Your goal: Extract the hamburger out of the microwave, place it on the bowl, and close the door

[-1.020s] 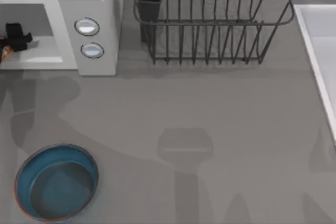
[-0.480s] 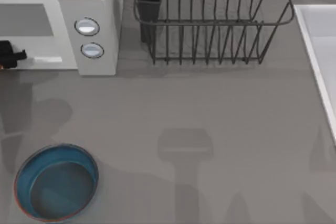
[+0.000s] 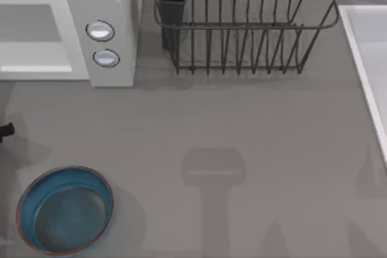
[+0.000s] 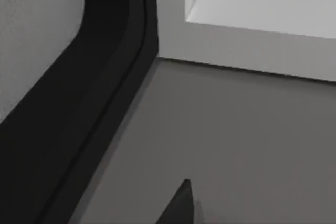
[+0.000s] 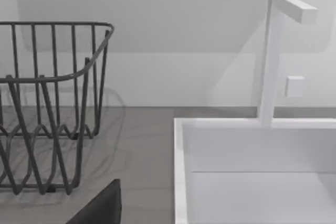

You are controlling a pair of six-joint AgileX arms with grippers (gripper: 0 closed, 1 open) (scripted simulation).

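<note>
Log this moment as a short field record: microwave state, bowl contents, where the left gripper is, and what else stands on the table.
microwave: light grey-white box with two round silvery knobs, top view's upper left; cavity open at the front, nothing seen inside
bowl: round teal-blue bowl with reddish-brown rim, lower left, nothing in it
hamburger: cannot tell where it is
left gripper: dark tip at the table's left edge, between microwave and bowl
rack: black wire dish rack, right of the microwave
sink: white basin with tall faucet, table's right edge
</note>
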